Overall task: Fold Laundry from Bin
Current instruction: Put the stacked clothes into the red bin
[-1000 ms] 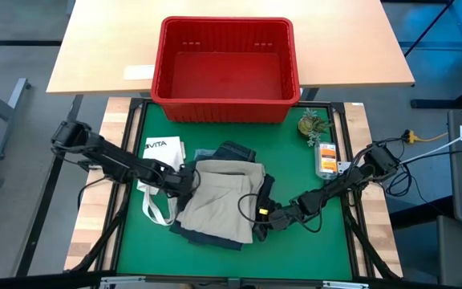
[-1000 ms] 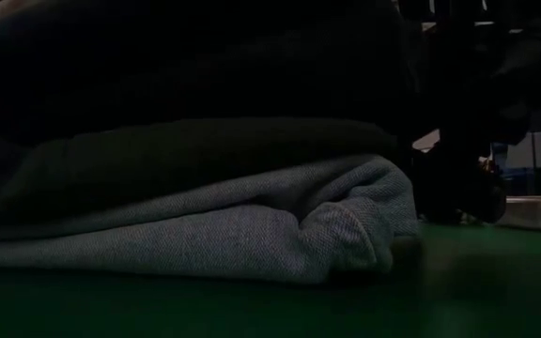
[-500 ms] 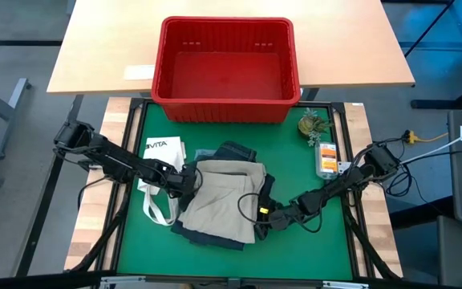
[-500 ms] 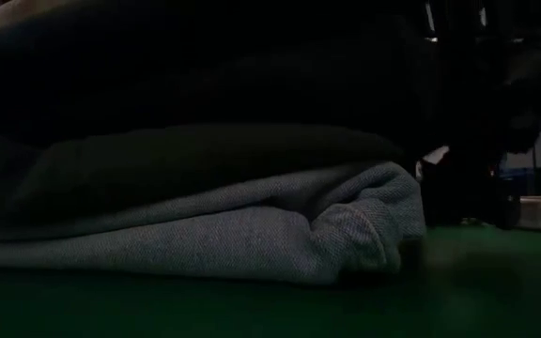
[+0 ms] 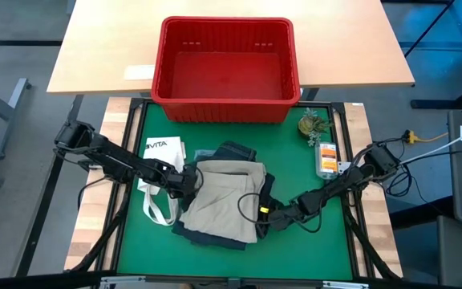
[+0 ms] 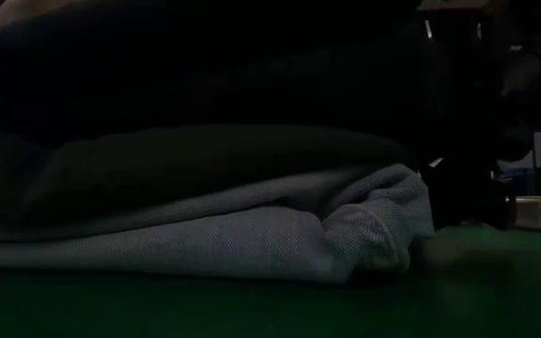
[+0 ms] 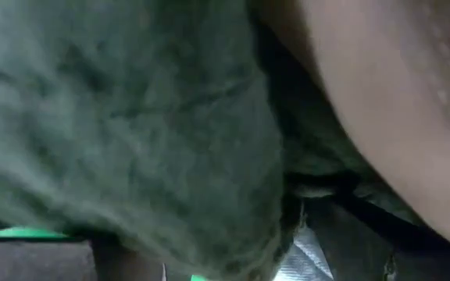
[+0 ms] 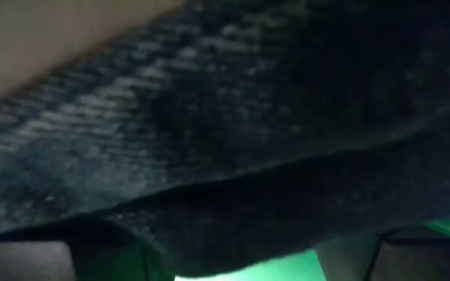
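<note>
The laundry lies as a folded stack in the middle of the green mat. A khaki-beige piece (image 5: 223, 197) is on top, with denim (image 5: 233, 149) and dark pieces (image 5: 207, 237) under it. In the low view a grey folded edge (image 6: 364, 230) rests on the mat. My left gripper (image 5: 191, 183) is open at the stack's left edge. My right gripper (image 5: 261, 221) is open at its right near corner, dark in the low view (image 6: 468, 192). The red bin (image 5: 159, 56) stands beyond the mat with nothing showing inside. My left gripper comes slanting down from the table's left, its open fingers against the stack's left edge. Dark green cloth (image 7: 147, 125) and khaki cloth (image 7: 397, 101) fill the space between them. The stack lies flat on the mat. My right gripper comes slanting down from the table's right, fingers (image 8: 420, 261) apart. The stack's right edge, a dark denim fold (image 8: 233, 179) under khaki, sits between them. Whether the fingers press the cloth cannot be told.
A white tote bag (image 5: 160, 152) with loop handles lies left of the stack, under the left arm. A small plant (image 5: 311, 124) and an orange-and-white packet (image 5: 326, 159) sit at the mat's far right. The bin rests on a wooden table (image 5: 95, 48).
In the low view the stack's grey folded edge has crept a little toward the table's right, closer to my right gripper. Both grippers stay open at the stack's edges.
</note>
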Controlling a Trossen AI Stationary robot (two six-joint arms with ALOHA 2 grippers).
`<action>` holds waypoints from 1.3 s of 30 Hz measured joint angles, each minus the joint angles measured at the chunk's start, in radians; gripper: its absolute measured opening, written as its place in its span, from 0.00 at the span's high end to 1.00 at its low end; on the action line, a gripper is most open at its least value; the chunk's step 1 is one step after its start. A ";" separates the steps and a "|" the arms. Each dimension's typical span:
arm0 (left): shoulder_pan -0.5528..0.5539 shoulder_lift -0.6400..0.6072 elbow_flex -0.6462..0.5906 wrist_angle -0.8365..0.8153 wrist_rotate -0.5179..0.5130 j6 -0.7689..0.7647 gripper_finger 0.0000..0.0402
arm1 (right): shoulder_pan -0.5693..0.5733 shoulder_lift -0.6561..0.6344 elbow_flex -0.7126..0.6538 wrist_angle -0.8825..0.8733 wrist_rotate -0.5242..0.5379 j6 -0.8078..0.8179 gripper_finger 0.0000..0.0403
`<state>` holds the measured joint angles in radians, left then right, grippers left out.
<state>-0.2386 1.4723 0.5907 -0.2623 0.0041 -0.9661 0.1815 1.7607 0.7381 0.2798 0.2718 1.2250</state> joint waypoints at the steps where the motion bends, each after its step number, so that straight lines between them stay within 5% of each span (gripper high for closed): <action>1: 0.000 0.000 -0.001 0.007 0.002 -0.001 0.45 | -0.001 0.000 0.000 0.010 0.002 0.000 0.41; 17: -0.003 0.003 -0.003 0.082 0.022 0.001 0.57 | 0.000 0.124 0.044 0.186 0.030 -0.044 0.42; 21: -0.003 0.003 -0.003 0.086 0.024 0.003 0.63 | 0.000 0.127 0.079 0.172 0.025 -0.107 0.52; 30: -0.003 0.003 -0.003 0.093 0.023 0.002 0.91 | -0.012 0.127 0.094 0.169 0.052 -0.158 0.95; 39: -0.002 -0.067 -0.003 0.087 0.015 0.002 0.91 | -0.013 0.127 0.095 0.193 0.077 -0.158 0.89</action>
<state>-0.2405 1.4052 0.5880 -0.1749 0.0192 -0.9642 0.1688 1.8877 0.8333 0.4731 0.3492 1.0672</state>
